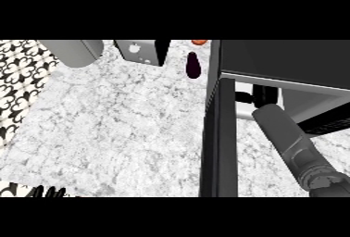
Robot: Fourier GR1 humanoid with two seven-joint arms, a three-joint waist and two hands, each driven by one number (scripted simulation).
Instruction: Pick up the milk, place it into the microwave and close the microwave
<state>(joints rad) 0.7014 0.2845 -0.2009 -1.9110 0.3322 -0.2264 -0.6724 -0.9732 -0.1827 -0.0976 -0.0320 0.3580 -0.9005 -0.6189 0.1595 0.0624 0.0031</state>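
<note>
The microwave (pixel 287 58) stands at the right of the counter, its dark door (pixel 220 139) swung open toward me and seen edge-on. My right forearm reaches from the lower right past the door into the cavity, where the black right hand (pixel 263 96) shows just inside the opening. The milk is not visible in the head view; whatever lies in the hand is hidden. My left hand (pixel 44 191) rests at the bottom left edge, with only its fingertips showing, pointing up.
A grey cylinder (pixel 74 51) and a silver box-shaped appliance (pixel 140 51) stand at the back of the marble counter (pixel 116 125). A dark purple eggplant (pixel 193 65) and an orange item (pixel 199 41) lie beside the microwave. Patterned tiles (pixel 21 78) run along the left.
</note>
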